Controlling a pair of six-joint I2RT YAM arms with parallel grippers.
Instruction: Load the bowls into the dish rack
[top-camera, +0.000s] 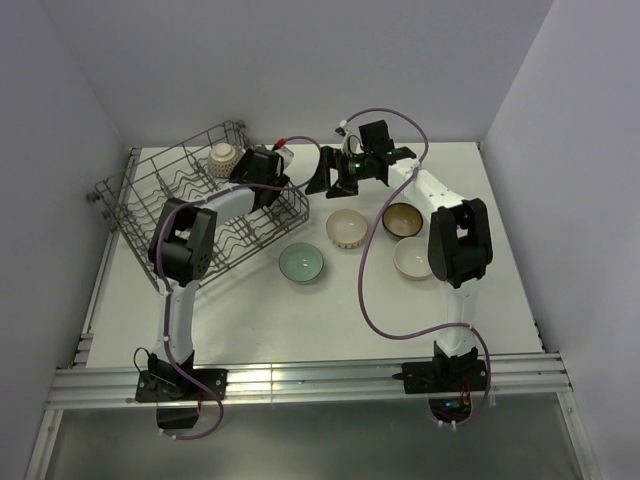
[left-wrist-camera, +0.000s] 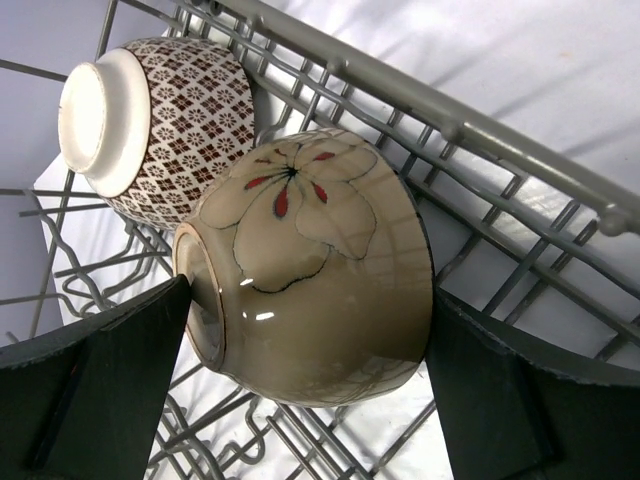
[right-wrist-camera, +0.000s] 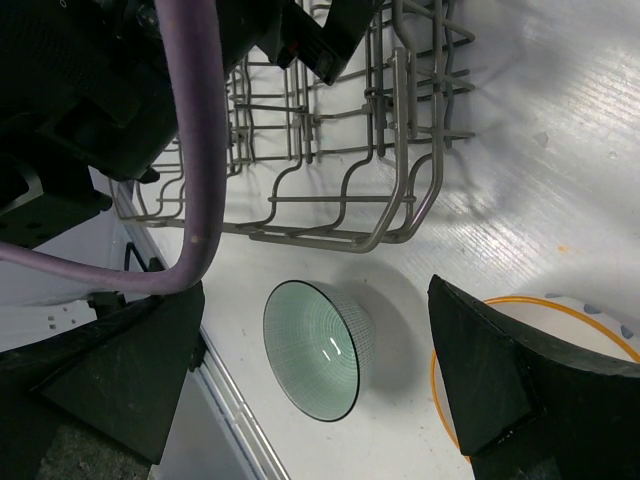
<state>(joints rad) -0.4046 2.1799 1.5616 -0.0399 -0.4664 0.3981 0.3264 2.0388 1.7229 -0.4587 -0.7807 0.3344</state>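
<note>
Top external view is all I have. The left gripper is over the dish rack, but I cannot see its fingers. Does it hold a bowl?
Observer: No. The left wrist view shows the left gripper open around a tan flower bowl, which is turned on its side.
Operator: Is another bowl near it?
Observer: A diamond-patterned bowl lies right beside it in the dish rack, its foot toward the camera. I cannot tell whether the two bowls touch.
Operator: And the right gripper?
Observer: The right gripper is open and empty. A green bowl shows between its fingers, on the table beside the rack.
</note>
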